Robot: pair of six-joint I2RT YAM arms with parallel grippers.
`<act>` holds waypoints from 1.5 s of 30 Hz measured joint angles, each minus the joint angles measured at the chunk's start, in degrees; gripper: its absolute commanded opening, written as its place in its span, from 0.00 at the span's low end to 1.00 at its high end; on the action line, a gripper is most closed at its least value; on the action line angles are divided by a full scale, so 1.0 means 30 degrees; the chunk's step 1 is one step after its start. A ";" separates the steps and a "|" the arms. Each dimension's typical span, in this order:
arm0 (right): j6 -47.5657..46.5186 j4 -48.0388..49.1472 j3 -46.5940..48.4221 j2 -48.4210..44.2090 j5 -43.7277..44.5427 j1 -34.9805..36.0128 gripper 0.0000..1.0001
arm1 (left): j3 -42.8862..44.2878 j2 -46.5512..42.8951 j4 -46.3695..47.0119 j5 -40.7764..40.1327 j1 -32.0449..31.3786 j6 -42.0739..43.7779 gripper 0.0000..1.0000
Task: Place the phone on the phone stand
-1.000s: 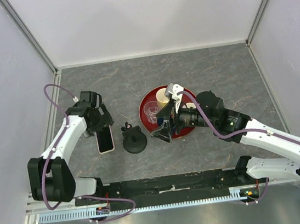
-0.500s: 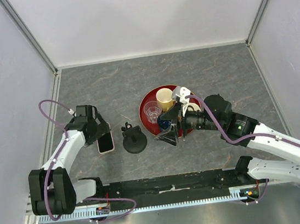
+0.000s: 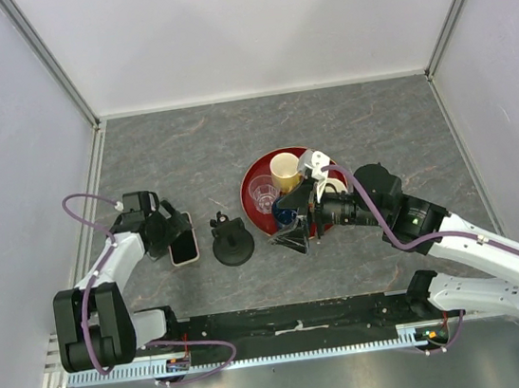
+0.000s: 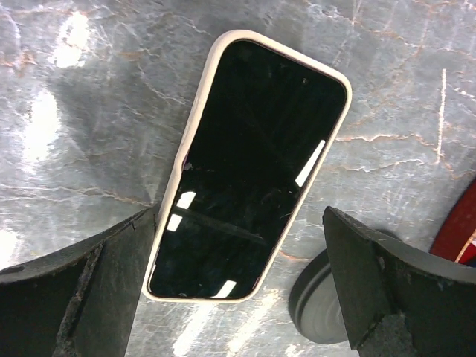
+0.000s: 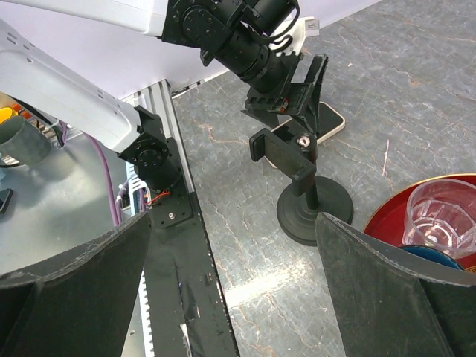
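The phone (image 4: 249,167) lies flat, screen up, on the grey table; in the top view (image 3: 184,245) it is left of the phone stand. The black phone stand (image 3: 233,244) stands upright with an empty cradle and shows in the right wrist view (image 5: 305,195); its disc base (image 4: 318,306) shows in the left wrist view. My left gripper (image 4: 239,217) is open over the phone's near end, with the left finger (image 4: 82,294) by the phone's edge and the right finger (image 4: 394,290) apart from it. In the top view the left gripper (image 3: 171,232) is at the phone. My right gripper (image 3: 296,235) is open and empty, right of the stand.
A red tray (image 3: 250,181) behind my right gripper holds a yellow cup (image 3: 285,169), a clear cup (image 3: 262,194) and a dark blue cup (image 3: 284,216). The clear cup (image 5: 442,216) shows in the right wrist view. The black base rail (image 5: 175,245) runs along the near edge.
My left arm has moved down toward the phone, leaving its gripper over the phone's left side. My right gripper shifted slightly right, then held still. The phone has not moved.
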 measured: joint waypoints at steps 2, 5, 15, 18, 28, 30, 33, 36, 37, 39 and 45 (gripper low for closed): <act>0.0000 0.0000 0.0000 0.0000 0.0007 0.0000 0.98 | -0.0131 -0.0007 0.0379 0.0561 0.0029 -0.0211 1.00; -0.0022 -0.0007 0.0000 0.0007 0.0007 0.0000 0.98 | -0.0313 -0.0036 0.0619 0.1071 0.0051 -0.0328 1.00; -0.0226 -0.0015 0.0131 0.0678 0.0000 0.0000 0.98 | -0.0131 -0.0153 0.0233 0.1282 -0.0350 -0.0299 0.98; -0.0219 0.0000 0.0153 0.0780 -0.0015 0.0000 0.98 | 0.1137 0.1180 -0.0714 0.0860 -0.0947 -0.0175 0.98; -0.0197 -0.0007 0.0444 0.0750 -0.0066 0.0000 0.98 | 0.2943 0.3249 -0.2091 -0.0503 -0.2812 0.0051 0.97; -0.0160 -0.0015 0.0503 0.0750 -0.0066 0.0000 0.98 | 0.3198 0.3636 -0.2324 -0.0816 -0.3067 0.0051 0.96; 0.0007 -0.0015 0.0561 0.0758 -0.0051 0.0000 0.98 | 0.3519 0.4197 -0.2667 -0.1341 -0.3395 0.0036 0.95; 0.0219 -0.0102 0.0729 0.0809 0.0109 0.0000 0.98 | 0.3643 0.4422 -0.3111 -0.1872 -0.3657 -0.0015 0.95; 0.0321 -0.0175 0.0809 0.0831 0.0226 0.0000 0.98 | 0.3687 0.4495 -0.3271 -0.2120 -0.3745 -0.0095 0.95; 0.0568 -0.0182 0.0896 0.0831 0.0561 0.0000 0.98 | 0.3738 0.4575 -0.3504 -0.2382 -0.3883 -0.0248 0.89; 0.1086 -0.0474 0.0903 0.0831 0.1712 0.0000 0.98 | 0.4758 0.5785 -0.4605 -0.2914 -0.4226 -0.0838 0.54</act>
